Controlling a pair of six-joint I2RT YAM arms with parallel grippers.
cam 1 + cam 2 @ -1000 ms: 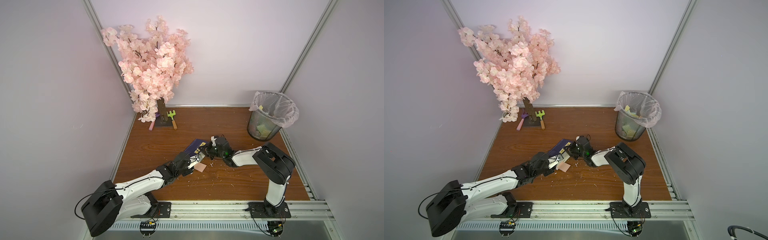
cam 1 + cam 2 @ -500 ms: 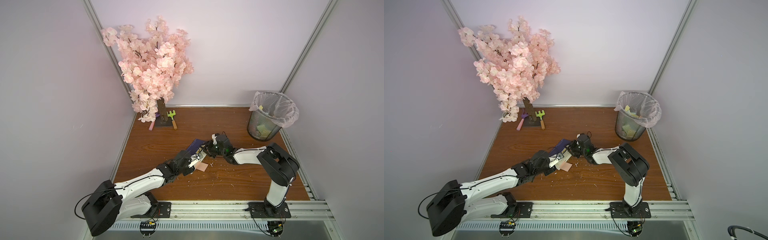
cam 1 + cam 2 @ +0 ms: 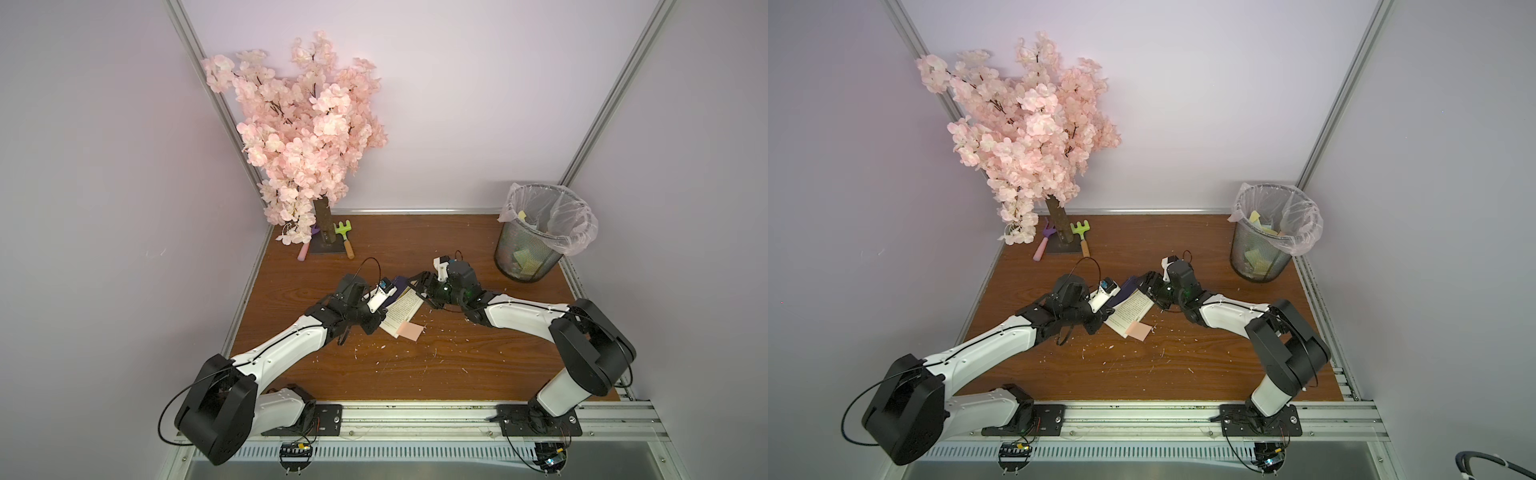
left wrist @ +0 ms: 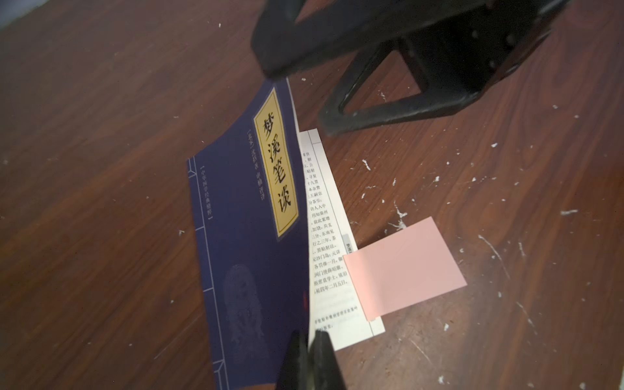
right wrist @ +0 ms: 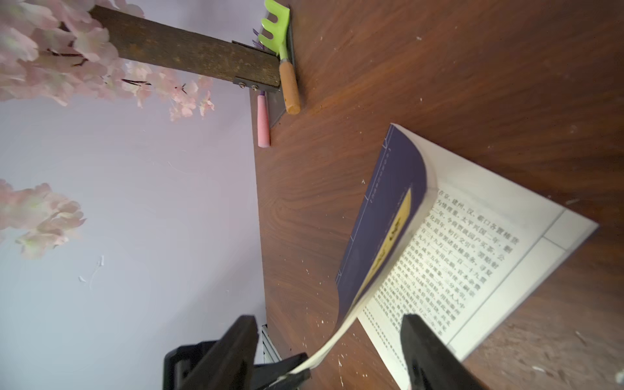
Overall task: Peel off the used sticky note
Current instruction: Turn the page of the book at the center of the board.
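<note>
A dark blue book [image 4: 243,209] lies on the wooden table with its cover and front pages lifted and curled. The pink sticky note [image 4: 401,266] sticks to the exposed page [image 3: 405,309] and overhangs its edge onto the table; both top views show the sticky note [image 3: 1139,330]. My left gripper [image 4: 309,337] is shut on the near corner of the lifted cover and pages, and the right wrist view shows the left gripper [image 5: 293,368] pinching them. My right gripper [image 5: 327,319] stands open at the book's far end, holding nothing. The right wrist view does not show the note.
A mesh trash bin [image 3: 540,237] with a plastic liner stands at the back right. A pink blossom tree [image 3: 307,124] on a metal base stands at the back left, with a green toy rake [image 3: 345,237] and a pink-handled tool [image 3: 303,251] beside it. White paper crumbs litter the table.
My right gripper has opened and let go of the book's cover. My left gripper has shut on the lifted cover and pages.
</note>
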